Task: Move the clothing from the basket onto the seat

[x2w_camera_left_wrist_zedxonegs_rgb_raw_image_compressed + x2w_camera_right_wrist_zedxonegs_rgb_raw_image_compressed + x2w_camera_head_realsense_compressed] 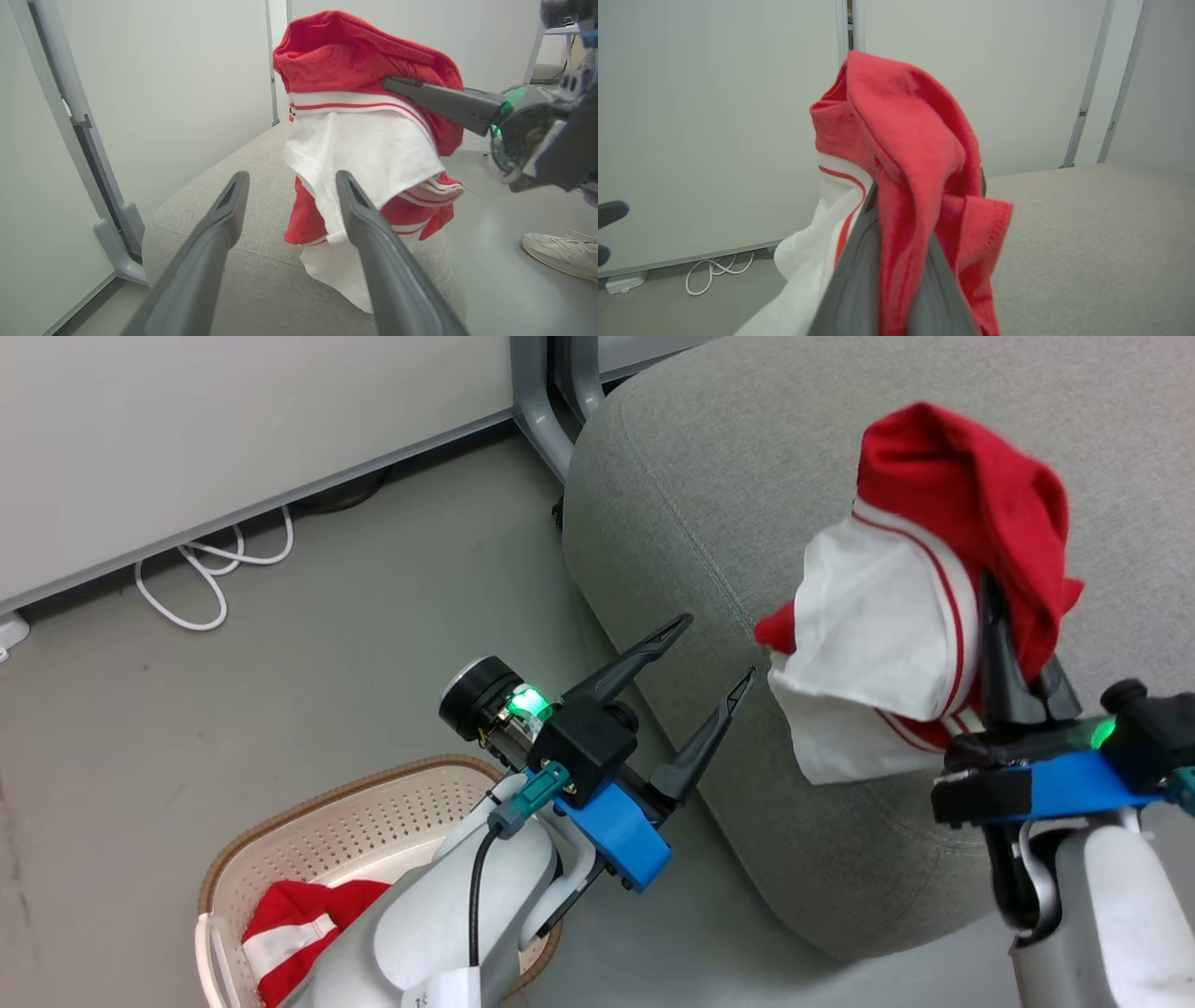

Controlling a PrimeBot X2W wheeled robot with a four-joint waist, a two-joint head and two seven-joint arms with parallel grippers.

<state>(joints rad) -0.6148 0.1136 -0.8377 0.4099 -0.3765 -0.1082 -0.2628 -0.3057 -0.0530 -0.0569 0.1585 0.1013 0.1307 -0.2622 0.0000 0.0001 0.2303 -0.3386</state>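
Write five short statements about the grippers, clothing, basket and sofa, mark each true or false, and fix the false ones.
1. The right gripper is shut on a red and white garment. True.
2. The left gripper grips it too. False: it is open, holding nothing.
3. The basket is empty. False: another garment lies in it.
4. The held garment hangs over the sofa. True.
5. The basket stands on the sofa. False: it stands on the floor.

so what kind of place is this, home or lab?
Probably a lab or office mock-up, not a home: white partition panels on grey metal feet, bare grey floor with loose white cable, grey sofa beside a laundry basket.
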